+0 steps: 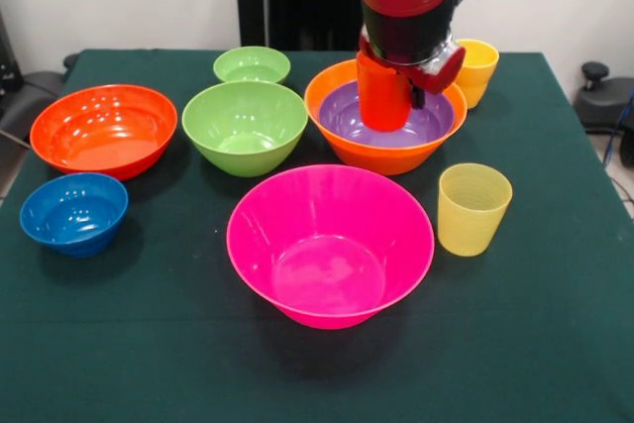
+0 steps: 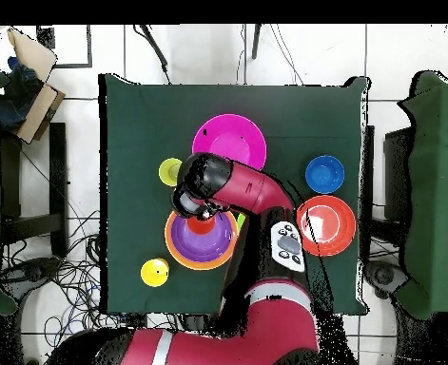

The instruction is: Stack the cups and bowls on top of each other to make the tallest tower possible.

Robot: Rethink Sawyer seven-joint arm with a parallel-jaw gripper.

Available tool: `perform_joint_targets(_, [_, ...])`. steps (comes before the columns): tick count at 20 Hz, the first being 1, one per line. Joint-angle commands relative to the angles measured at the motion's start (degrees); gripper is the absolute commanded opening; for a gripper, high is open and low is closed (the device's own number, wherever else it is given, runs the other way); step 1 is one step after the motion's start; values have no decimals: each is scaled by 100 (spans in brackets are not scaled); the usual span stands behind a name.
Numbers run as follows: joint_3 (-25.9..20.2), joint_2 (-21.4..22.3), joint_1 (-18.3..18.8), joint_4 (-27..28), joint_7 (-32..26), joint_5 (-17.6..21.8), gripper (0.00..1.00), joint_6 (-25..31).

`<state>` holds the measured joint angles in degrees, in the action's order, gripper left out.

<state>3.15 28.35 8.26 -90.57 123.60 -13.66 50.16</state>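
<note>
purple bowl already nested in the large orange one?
Yes. In the front view the purple bowl sits inside the large orange bowl.

seven bowls (image 1: 330, 245), three cups (image 1: 474, 208) (one red-orange)

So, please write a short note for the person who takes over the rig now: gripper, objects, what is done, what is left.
Gripper: shut on the red-orange cup, over the purple bowl.
Done: purple bowl nested in the large orange bowl.
Loose on the table: pink bowl, medium green bowl, small green bowl, red-orange bowl, blue bowl, two yellow cups.
Left: release the cup, stack the rest.
</note>
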Motion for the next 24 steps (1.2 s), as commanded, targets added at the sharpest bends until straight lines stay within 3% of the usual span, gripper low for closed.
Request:
perform_joint_targets(1, [-429, -213, -59, -150, 649, -112, 0, -703])
perform_joint_targets(24, [-639, -214, -88, -590, 629, -240, 0, -1058])
